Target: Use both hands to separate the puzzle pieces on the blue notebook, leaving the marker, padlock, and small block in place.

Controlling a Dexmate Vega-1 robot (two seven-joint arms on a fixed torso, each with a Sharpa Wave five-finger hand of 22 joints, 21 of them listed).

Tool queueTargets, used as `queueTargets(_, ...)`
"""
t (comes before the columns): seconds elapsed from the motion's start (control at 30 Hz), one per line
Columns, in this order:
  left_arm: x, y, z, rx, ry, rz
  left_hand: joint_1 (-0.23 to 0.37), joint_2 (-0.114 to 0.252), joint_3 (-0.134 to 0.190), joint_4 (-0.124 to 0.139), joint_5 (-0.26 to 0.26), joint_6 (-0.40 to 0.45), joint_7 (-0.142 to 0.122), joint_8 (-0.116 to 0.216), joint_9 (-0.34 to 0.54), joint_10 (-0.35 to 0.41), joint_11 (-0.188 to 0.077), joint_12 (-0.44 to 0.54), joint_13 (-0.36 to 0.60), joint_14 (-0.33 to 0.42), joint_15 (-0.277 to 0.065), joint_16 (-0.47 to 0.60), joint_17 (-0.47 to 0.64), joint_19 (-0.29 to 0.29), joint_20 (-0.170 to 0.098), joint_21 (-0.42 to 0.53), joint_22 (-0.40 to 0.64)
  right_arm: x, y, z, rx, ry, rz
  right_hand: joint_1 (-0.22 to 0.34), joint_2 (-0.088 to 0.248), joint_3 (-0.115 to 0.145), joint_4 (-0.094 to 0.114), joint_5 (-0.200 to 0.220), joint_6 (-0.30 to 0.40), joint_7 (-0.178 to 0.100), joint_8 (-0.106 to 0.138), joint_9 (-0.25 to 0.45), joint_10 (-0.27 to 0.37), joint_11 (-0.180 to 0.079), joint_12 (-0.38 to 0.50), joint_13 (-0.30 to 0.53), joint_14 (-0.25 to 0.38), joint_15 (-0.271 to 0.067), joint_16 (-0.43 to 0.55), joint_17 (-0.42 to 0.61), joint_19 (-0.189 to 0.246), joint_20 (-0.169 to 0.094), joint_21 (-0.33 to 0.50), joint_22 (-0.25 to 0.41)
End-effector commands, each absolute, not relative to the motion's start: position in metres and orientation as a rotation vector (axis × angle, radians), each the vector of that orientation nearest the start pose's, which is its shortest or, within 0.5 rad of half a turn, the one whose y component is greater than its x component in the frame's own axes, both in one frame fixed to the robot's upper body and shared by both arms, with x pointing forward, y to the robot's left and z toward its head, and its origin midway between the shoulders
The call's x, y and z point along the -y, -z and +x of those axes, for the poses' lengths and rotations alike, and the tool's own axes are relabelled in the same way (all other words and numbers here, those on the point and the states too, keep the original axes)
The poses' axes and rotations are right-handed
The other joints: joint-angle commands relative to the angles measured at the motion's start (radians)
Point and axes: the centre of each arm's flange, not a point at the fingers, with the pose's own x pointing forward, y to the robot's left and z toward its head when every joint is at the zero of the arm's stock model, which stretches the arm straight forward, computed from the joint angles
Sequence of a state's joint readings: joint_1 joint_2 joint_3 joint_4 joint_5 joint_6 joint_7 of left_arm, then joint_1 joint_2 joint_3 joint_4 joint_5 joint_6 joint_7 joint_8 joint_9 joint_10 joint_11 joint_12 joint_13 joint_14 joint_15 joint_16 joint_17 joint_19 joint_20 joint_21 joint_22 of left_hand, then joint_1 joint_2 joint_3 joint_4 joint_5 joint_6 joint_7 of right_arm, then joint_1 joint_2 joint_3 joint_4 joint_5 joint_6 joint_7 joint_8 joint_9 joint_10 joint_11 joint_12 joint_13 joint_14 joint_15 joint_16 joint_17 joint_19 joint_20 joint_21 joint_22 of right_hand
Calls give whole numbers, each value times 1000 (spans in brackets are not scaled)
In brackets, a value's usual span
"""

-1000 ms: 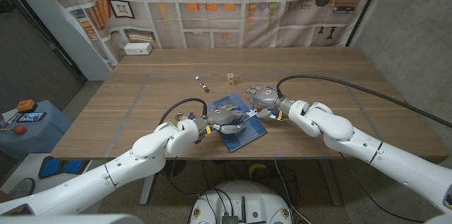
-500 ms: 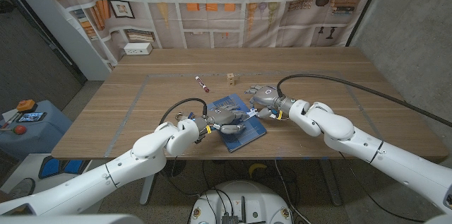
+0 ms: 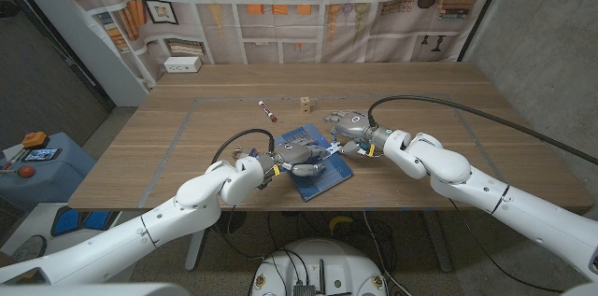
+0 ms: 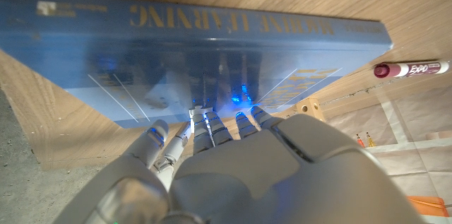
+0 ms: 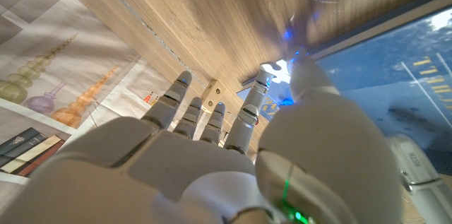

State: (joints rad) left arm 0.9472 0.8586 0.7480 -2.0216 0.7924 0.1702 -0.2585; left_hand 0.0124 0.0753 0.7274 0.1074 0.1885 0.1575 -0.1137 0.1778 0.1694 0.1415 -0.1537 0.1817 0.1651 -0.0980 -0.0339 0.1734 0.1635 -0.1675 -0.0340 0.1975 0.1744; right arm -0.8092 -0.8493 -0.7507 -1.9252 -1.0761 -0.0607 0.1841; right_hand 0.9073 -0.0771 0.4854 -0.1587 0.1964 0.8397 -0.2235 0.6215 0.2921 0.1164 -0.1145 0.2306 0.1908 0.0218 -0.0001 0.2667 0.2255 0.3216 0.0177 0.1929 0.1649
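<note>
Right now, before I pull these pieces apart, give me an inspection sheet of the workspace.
Surface: wooden table, taped outline on it.
Job's things: blue book near the front edge; white puzzle pieces between the two hands above it, too small to tell if joined.
Clutter: marker and small block behind the book, apart from it; padlock nothing seen.
Hands: left hand and right hand meet over the book, fingers at the pieces; grip unclear.
Cables: black cable along the right arm.
Surroundings: printed bookshelf backdrop; white box at the table's far left.
</note>
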Motion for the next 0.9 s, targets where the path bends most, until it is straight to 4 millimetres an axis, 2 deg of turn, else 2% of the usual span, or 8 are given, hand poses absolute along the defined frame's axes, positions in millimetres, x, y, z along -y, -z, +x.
queueTargets(0.03, -128, 111, 532, 571, 410, 1720, 6, 81, 7, -2, -3, 16, 3, 4, 3, 22, 15, 9, 6, 6, -112, 0, 1, -47, -64, 3, 2, 143, 39, 555, 782, -162, -2016, 3, 12, -3, 0, 0, 10, -1, 7, 2, 10, 0, -2, 2, 12, -2, 4, 5, 13, -1, 6, 4)
queueTargets(0.47, -128, 113, 530, 566, 409, 1717, 6, 81, 7, -3, -3, 17, 2, 4, 3, 23, 14, 8, 6, 7, -111, 0, 1, -46, -64, 3, 2, 147, 35, 553, 798, -156, -2012, 6, 13, -6, -1, -1, 16, -2, 9, 2, 13, -4, -5, 2, 14, -7, 5, 6, 16, -1, 5, 4)
queueTargets(0.9, -127, 109, 527, 589, 388, 1721, 5, 81, 8, -3, -3, 18, 3, 4, 3, 24, 17, 8, 6, 8, -111, 0, 2, -46, -64, 2, 2, 149, 21, 546, 813, -135, -1985, 7, 13, -9, -1, -2, 17, -1, 9, 2, 16, -3, -7, 2, 15, -6, 5, 7, 17, 0, 4, 4)
